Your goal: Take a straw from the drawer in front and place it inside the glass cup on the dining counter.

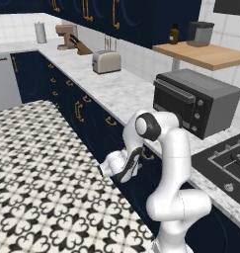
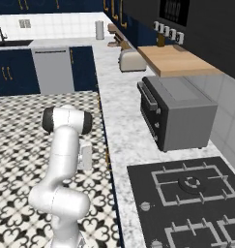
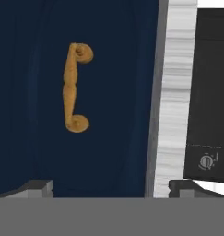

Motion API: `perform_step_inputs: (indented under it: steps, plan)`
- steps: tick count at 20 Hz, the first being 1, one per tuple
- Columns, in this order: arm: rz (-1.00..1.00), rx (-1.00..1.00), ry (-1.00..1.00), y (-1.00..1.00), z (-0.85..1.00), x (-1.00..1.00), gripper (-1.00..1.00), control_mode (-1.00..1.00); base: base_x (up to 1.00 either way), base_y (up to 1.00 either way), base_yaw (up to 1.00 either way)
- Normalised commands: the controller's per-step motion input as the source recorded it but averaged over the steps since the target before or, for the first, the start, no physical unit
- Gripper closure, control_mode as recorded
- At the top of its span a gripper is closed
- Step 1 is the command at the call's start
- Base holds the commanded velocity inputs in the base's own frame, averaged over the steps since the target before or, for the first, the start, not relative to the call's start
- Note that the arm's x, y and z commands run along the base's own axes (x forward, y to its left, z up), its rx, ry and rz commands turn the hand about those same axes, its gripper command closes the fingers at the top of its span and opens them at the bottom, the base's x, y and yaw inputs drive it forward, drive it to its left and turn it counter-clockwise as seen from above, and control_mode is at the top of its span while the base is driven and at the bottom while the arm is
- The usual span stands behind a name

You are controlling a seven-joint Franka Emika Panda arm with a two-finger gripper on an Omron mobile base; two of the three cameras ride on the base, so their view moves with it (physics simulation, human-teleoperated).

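In the hand view the gripper is seen with its jaws spread wide and nothing between them; one dark fingertip rises at the lower left and the other at the lower right. Just beyond them the flat navy front of the drawer is faced squarely, shut flush against the cabinet. Its curved brass handle is set a little left of the midline between the fingertips and is not touched by either. Past the drawer's edge the pale marble worktop is seen on end, and beyond that the black hob with a small knob.

From the left base view the white arm is seen bent down toward the navy cabinet front below the worktop. Farther along the worktop a grey oven is placed, then a toaster. A wooden shelf is fixed to the wall above the oven.
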Motion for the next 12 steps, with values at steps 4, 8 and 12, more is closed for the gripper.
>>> perform_step_inputs:
  steps: [4,8,12]
  plan:
    - [-0.04,-0.03,0.00,-0.32,-0.23,0.63,-1.00,-1.00,0.00,0.00,0.00]
    - [0.00,0.00,0.00,-0.38,-0.24,0.65,-1.00,-1.00,0.00,0.00,0.00]
    - [0.00,0.00,0.03,-0.32,-0.32,0.61,-1.00,-1.00,0.00,0.00,0.00]
